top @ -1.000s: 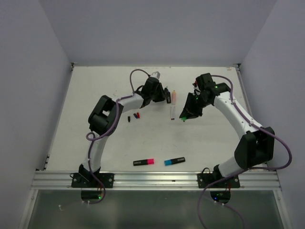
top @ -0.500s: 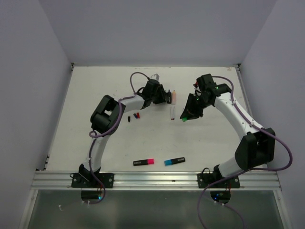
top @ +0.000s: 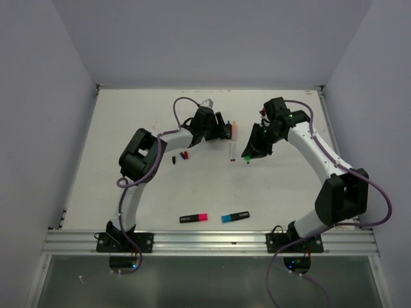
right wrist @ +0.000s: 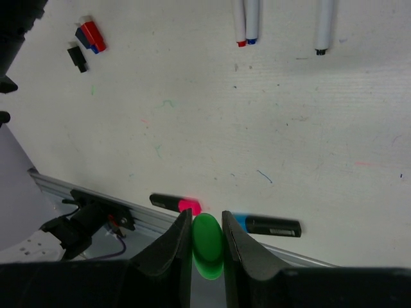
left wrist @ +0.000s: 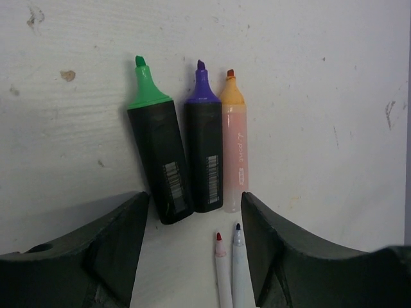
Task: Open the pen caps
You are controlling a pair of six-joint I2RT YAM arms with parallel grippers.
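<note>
Nearest, well short of the row of three uncapped highlighters (left wrist: 204,154) and close to the arm bases, lie two black stubby highlighters. One has a chunky pink plastic cap (top: 203,217), the other a chunky blue plastic cap (top: 227,218), and both caps are on. I judge these two are what remains to do.
- Handling: the caps look light, rigid, smooth and push-fit. The barrel will likely skid unless pinned.
- Grip: one claw across the cap's flat sides, the other on the black barrel, then a straight pull along the axis.

The right claw (right wrist: 205,221) is pinched on a chunky green plastic cap (right wrist: 207,253), just right of the row and a little nearer. The arm is bowed outward at the elbow, with the wrist tipped down at the white surface (top: 115,115).

Left of the row and nearer, tiny red, blue and black caps (right wrist: 90,35) lie loose. Two thin white pens (left wrist: 228,269) lie just short of the row.

The left claw (left wrist: 194,212) is spread wide and empty over the row's butt ends, with the forearm reaching far and rightward.
</note>
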